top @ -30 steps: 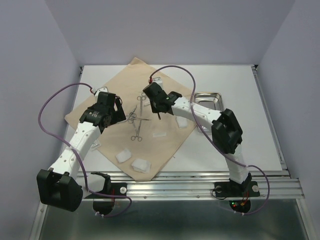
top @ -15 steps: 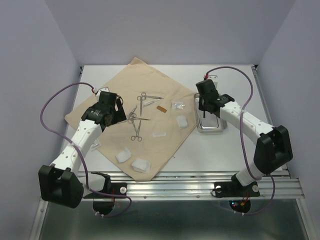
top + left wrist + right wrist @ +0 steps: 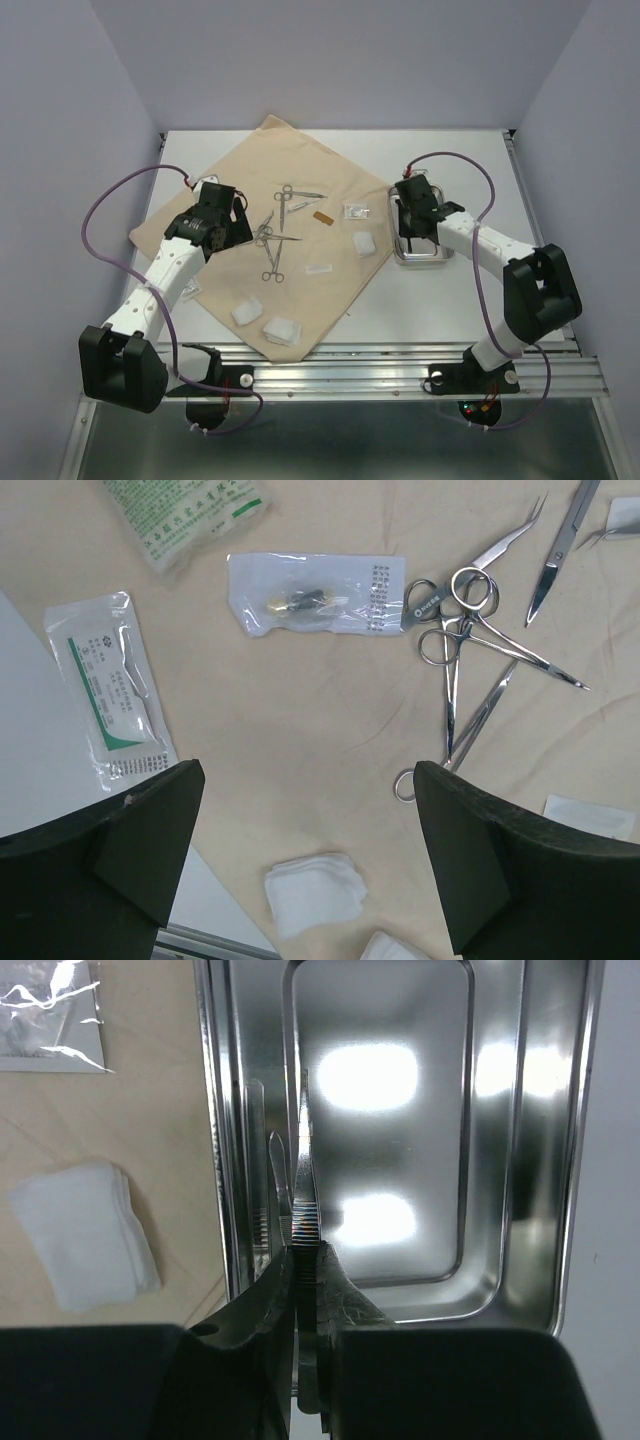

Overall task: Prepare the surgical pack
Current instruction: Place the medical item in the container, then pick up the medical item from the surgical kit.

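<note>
The beige cloth [image 3: 300,190] lies spread on the table. On it are scissors [image 3: 286,196], a cluster of ring-handled forceps [image 3: 268,245] and white gauze pads [image 3: 247,311]. The steel tray [image 3: 420,259] sits at the cloth's right corner. My right gripper [image 3: 412,215] is over the tray [image 3: 530,1160], shut [image 3: 308,1260] on flat steel tweezers [image 3: 303,1190] whose tips point into the tray. My left gripper [image 3: 232,232] hovers open and empty [image 3: 310,860] over the cloth, with the forceps [image 3: 460,640] to its front right and a gauze pad [image 3: 312,892] below it.
Sealed packets lie on the cloth: a clear one [image 3: 315,592], a white one with green print [image 3: 110,690] at the cloth's edge and a green-lettered pack [image 3: 190,515]. A gauze pad [image 3: 85,1235] and a clear packet [image 3: 50,1015] lie left of the tray.
My right gripper has moved right, from above the middle of the cloth to over the tray, then lowered slightly, with the tweezers in it. The left arm has hardly moved.
</note>
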Robot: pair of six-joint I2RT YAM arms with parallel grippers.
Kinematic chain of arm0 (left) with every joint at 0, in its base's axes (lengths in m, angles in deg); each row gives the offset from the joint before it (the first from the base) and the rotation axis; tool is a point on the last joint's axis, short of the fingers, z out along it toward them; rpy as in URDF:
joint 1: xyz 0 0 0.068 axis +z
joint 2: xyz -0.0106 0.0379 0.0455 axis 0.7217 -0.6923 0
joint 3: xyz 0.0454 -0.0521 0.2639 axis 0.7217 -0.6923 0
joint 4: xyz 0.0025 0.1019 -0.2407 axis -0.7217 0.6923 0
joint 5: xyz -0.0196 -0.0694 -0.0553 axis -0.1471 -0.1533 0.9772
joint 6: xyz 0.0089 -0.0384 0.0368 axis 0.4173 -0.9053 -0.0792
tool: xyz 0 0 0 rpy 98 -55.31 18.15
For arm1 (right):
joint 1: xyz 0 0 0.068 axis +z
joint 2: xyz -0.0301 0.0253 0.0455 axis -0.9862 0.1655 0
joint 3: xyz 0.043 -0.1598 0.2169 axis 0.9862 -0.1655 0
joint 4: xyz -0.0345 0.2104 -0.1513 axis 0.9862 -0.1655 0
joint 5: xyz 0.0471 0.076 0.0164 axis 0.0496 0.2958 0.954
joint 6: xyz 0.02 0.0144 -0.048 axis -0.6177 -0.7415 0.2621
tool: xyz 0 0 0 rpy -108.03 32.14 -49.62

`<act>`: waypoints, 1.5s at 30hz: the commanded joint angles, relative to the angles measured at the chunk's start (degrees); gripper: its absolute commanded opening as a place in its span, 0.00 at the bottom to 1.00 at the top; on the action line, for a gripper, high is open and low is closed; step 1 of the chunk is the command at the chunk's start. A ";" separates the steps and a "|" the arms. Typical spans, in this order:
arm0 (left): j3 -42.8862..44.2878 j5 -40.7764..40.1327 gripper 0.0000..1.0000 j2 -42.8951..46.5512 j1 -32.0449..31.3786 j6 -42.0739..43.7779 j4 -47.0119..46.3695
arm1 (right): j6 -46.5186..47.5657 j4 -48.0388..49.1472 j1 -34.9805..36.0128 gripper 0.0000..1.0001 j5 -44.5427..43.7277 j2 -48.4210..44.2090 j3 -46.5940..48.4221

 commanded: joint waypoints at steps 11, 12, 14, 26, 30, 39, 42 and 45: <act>2.29 -0.92 0.99 0.53 0.08 -0.95 0.66 | 1.75 5.69 0.32 0.37 2.91 0.52 -1.14; 2.29 -1.00 0.99 0.53 0.08 -0.95 0.66 | 1.75 5.42 0.32 0.38 2.82 0.25 -0.96; 2.29 -1.00 0.99 0.70 0.08 -1.04 0.75 | 1.84 5.16 0.32 0.38 3.17 -0.54 -0.26; 2.55 -0.21 0.99 0.26 0.08 -1.04 0.48 | -0.62 2.08 10.41 0.38 3.00 -0.02 7.29; 2.64 -0.39 0.99 0.44 0.08 -1.22 0.66 | -3.43 0.24 17.88 0.38 0.98 6.73 14.32; 6.15 3.21 0.99 0.88 0.44 -1.65 2.33 | -12.48 -7.50 29.49 0.39 -4.74 27.47 37.33; 7.74 3.48 0.99 1.05 0.61 -2.01 2.77 | -13.54 -6.88 31.07 0.39 -2.98 30.82 40.78; 9.49 5.76 0.99 0.53 0.96 -2.01 3.20 | -14.77 -8.20 31.87 0.40 -2.98 36.44 47.09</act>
